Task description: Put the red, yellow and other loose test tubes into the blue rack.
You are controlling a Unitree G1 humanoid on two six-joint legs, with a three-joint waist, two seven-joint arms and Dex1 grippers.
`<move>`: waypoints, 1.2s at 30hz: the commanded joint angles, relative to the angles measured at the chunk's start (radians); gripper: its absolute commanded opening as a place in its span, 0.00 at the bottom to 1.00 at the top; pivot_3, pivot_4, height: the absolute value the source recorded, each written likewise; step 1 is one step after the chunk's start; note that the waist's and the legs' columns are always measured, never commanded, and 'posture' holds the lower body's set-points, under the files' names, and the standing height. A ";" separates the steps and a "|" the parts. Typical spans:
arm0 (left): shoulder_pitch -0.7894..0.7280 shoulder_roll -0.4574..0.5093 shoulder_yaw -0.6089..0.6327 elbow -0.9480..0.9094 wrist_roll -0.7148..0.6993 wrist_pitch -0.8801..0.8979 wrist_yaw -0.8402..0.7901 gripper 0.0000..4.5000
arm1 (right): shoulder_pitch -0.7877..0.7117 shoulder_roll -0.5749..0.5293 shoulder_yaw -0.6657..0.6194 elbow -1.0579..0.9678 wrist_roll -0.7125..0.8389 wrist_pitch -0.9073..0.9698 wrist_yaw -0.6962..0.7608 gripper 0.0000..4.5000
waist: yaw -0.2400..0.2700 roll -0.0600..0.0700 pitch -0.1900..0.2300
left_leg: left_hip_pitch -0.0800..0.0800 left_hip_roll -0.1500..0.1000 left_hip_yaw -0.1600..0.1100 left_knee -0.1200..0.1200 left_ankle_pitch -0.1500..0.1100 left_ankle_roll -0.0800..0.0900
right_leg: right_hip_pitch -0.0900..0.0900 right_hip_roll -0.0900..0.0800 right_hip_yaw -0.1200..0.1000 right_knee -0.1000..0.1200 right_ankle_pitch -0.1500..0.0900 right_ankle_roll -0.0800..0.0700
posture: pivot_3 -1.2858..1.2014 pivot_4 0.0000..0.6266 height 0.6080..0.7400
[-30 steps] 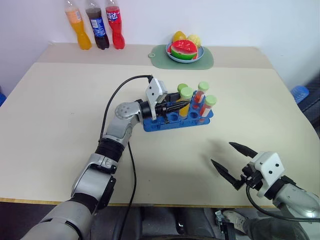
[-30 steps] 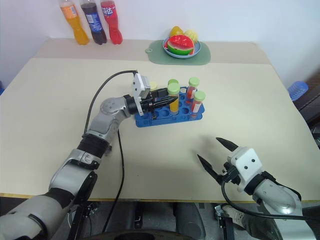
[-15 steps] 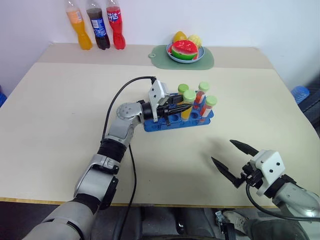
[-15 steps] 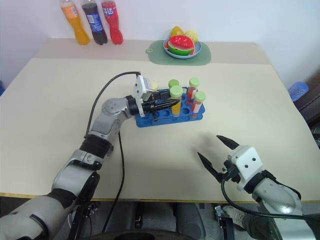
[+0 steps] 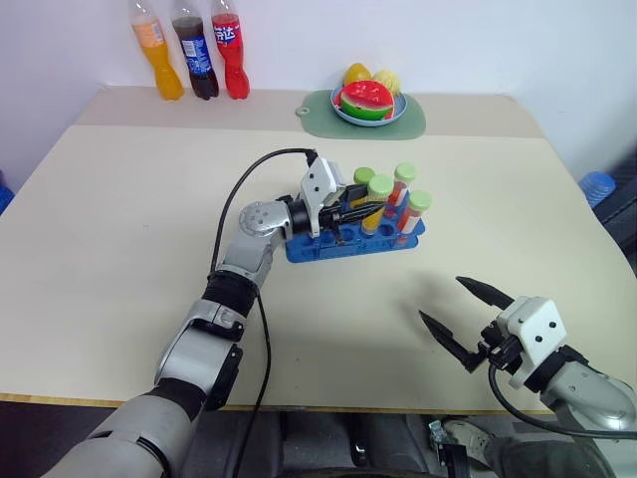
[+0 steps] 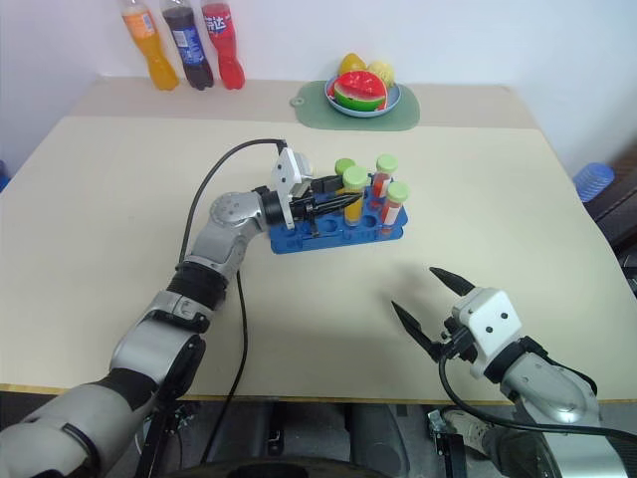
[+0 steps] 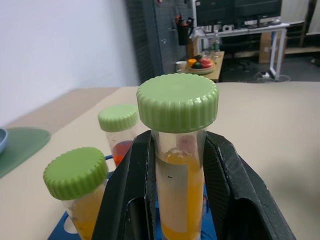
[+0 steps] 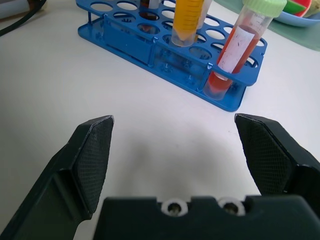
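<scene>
We see a silver-grey, segmented left arm [image 5: 234,289] with black joint bands and a black cable [image 5: 231,214] looping along it to a white wrist block. Its left gripper [image 5: 356,213] has two tapered black fingers. The right gripper [image 5: 460,321] has pointed black fingers with cross-hatched pads [image 8: 95,155], a white housing and two small screws.

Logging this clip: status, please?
Left gripper shut on yellow tube over blue rack. Right gripper open, idle. Nothing in the way.
</scene>
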 commanded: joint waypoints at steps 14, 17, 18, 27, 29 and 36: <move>0.024 -0.010 0.016 -0.073 -0.040 0.125 -0.057 0.50 | -0.014 0.007 -0.005 -0.025 -0.001 -0.012 -0.006 0.96 | 0.000 0.000 0.000 | 0.000 0.000 0.000 0.000 0.000 0.000 | 0.000 0.000 0.000 0.000 0.000 0.000 | 0.52 0.24 1.00; 0.021 -0.017 0.040 -0.107 -0.051 0.117 -0.026 0.85 | -0.011 0.009 -0.004 -0.028 -0.002 -0.011 -0.008 0.96 | 0.000 0.000 0.000 | 0.000 0.000 0.000 0.000 0.000 0.000 | 0.000 0.000 0.000 0.000 0.000 0.000 | 0.52 0.24 1.00; 0.020 -0.015 0.047 -0.128 -0.059 0.125 -0.025 0.94 | -0.010 0.009 -0.004 -0.027 -0.002 -0.011 -0.008 0.96 | 0.000 0.000 0.000 | 0.000 0.000 0.000 0.000 0.000 0.000 | 0.000 0.000 0.000 0.000 0.000 0.000 | 0.52 0.24 1.00; 0.007 0.029 0.181 -0.453 -0.233 0.339 0.091 0.94 | -0.025 0.000 0.020 -0.002 0.006 -0.012 0.015 0.96 | -0.002 0.001 0.000 | 0.000 0.001 0.000 0.000 0.000 0.000 | 0.000 0.001 0.000 0.000 0.000 0.000 | 0.52 0.24 1.00; -0.026 0.060 0.235 -0.494 -0.275 0.493 0.202 0.94 | -0.035 -0.003 0.027 0.007 0.009 -0.012 0.023 0.96 | -0.002 0.001 0.000 | 0.000 0.001 -0.001 0.000 0.000 0.000 | 0.000 0.001 0.000 0.000 0.000 0.001 | 0.52 0.24 1.00; -0.138 0.235 0.345 -0.591 -0.302 1.245 0.593 0.94 | -0.091 -0.021 0.057 0.061 0.014 -0.017 0.076 0.96 | -0.007 0.000 0.000 | 0.000 0.001 -0.002 -0.001 0.000 0.000 | 0.000 0.001 0.000 0.001 0.002 0.004 | 0.52 0.24 1.00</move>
